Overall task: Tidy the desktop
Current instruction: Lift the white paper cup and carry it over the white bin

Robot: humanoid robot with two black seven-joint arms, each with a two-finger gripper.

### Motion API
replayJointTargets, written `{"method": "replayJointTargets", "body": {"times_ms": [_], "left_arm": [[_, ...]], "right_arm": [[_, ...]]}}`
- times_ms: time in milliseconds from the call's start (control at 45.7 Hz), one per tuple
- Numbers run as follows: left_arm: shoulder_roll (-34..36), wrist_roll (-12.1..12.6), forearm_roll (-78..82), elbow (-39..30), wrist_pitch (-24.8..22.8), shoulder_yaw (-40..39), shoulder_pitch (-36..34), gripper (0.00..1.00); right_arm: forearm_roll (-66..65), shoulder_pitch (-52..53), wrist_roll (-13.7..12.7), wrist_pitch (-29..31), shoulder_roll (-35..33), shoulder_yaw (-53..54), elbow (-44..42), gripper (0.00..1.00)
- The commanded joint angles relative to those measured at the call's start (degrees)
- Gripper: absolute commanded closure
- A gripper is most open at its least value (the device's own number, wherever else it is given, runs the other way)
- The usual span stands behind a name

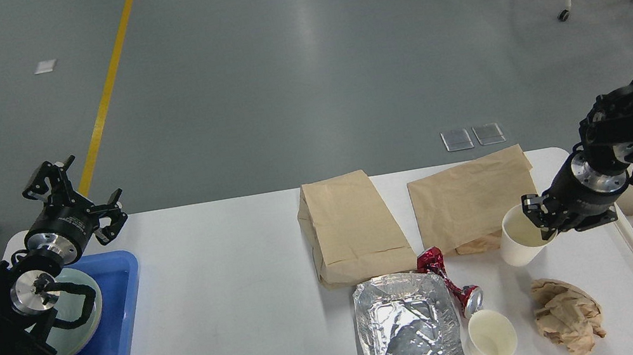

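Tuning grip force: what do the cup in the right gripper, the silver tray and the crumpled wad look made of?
Cup in right gripper: likely paper, matte white, thin rim. Silver tray: aluminium foil, shiny, heavily creased. Crumpled wad: brown paper, dull, sharp irregular folds.

Foil tray [407, 332] before bags [352, 227]

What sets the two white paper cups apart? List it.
The gripped cup is held at its rim by the right gripper, tilted, beside the brown bags; the free cup stands untouched on the desktop, nearer me, next to the foil tray. Both are white, open and look empty.
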Motion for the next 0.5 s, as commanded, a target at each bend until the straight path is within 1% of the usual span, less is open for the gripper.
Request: {"method": "replayJointTargets", "body": {"times_ms": [0, 153, 372, 482], "left_arm": [[0.00, 0.06, 0.00, 0.01, -0.03, 0.00, 0.00, 0.03], [0.00, 0.06, 0.00, -0.08, -0.03, 0.00, 0.00, 0.03], [0.00, -0.03, 0.00, -0.08, 0.06, 0.09, 0.00, 0.03], [0.00, -0.03, 0.00, 0.01, -0.03, 0.09, 0.00, 0.03]], "right_arm": [[-0.02, 8.86, 0.01, 5.36, -4.26, 0.09, 3.09, 1.00], [0.07, 18.61, 0.18, 11.60, -8.04, 0.09, 3.27, 1.00], [0.07, 32.24, 0.53, 16.26, -12.97, -0.17, 3.53, 1.00], [0.07, 35.59, 0.53, 17.32, -13.85, -0.61, 3.44, 1.00]]}}
